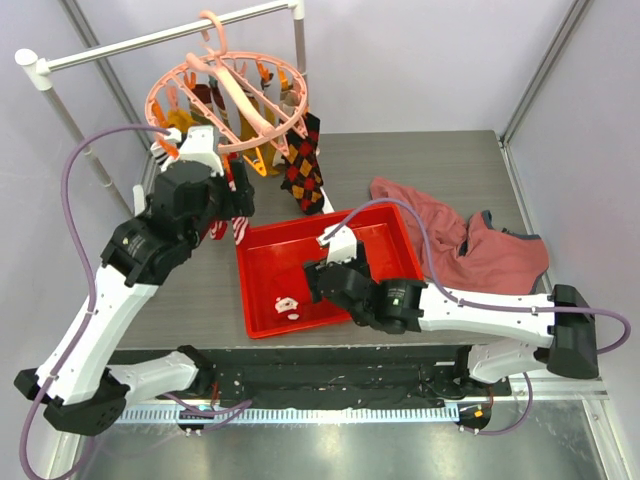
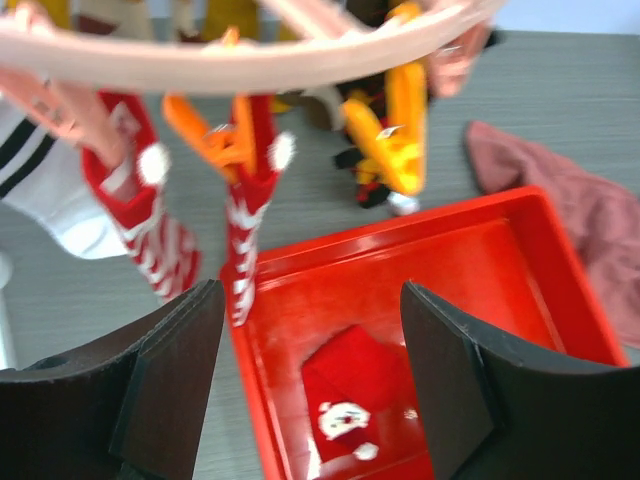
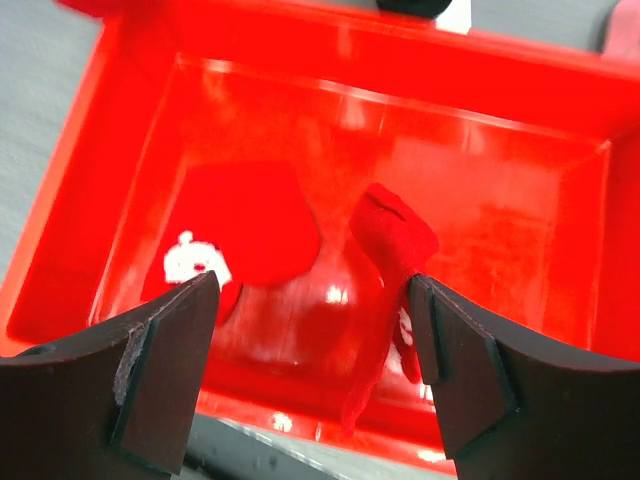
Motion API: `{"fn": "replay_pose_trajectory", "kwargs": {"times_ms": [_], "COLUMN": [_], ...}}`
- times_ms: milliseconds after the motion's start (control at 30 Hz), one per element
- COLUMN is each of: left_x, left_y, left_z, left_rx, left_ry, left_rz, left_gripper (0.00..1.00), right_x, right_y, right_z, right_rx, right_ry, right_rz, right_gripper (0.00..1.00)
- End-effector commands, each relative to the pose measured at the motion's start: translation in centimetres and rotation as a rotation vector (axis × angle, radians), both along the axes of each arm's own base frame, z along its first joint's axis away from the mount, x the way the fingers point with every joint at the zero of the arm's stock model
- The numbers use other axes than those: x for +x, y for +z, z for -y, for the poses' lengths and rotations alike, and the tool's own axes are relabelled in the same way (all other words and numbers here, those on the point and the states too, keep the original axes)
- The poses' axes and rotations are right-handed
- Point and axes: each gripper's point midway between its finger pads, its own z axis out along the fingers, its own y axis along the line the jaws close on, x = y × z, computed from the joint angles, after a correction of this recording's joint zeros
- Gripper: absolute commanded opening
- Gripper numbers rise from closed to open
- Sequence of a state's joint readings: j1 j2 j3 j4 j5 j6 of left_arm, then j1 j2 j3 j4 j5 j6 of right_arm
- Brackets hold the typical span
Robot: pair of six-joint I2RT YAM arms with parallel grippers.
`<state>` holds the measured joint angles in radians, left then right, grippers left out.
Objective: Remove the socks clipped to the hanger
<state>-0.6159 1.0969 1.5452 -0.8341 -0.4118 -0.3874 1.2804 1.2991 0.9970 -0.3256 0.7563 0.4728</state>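
Observation:
The salmon-pink hanger hangs from the rail at the back left. Clipped to it are a dark argyle sock, mustard socks, two red-and-white striped socks and a white sock with dark bands. My left gripper is open just below the ring, with nothing between its fingers. My right gripper is open over the red tray. A crumpled red sock hangs loose against its right fingertip. Another red sock with a white figure lies flat in the tray.
The red tray sits mid-table in front of the hanger. A reddish-pink cloth lies to its right. The white rail and its posts stand behind the left arm. Orange pegs and yellow pegs dangle from the ring.

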Motion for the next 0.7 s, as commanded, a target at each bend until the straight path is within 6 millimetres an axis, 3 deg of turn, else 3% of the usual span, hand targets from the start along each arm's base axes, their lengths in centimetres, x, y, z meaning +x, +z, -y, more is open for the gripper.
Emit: {"fn": "replay_pose_trajectory", "kwargs": {"times_ms": [0, 167, 433, 667], "left_x": [1.3, 2.3, 4.0, 5.0], "left_y": [-0.8, -1.8, -4.0, -5.4], "left_z": [-1.7, -1.4, -1.3, -3.1], "left_rx": [0.037, 0.061, 0.107, 0.146], "left_ry": [0.114, 0.123, 0.163, 0.231], "left_rz": [0.056, 0.061, 0.051, 0.044], "left_gripper": [0.75, 0.75, 0.75, 0.75], "right_x": [-0.4, -1.2, -0.3, -0.5], "right_y": [0.7, 1.3, -0.3, 0.6], "right_z": [-1.4, -3.1, -1.9, -2.1], "right_rx": [0.023, 0.086, 0.013, 0.078], "right_ry": [0.051, 0.164, 0.122, 0.151], "right_rz": [-0.125, -0.237, -0.285, -0.248], "right_gripper": [0.84, 0.84, 0.85, 0.82]}}
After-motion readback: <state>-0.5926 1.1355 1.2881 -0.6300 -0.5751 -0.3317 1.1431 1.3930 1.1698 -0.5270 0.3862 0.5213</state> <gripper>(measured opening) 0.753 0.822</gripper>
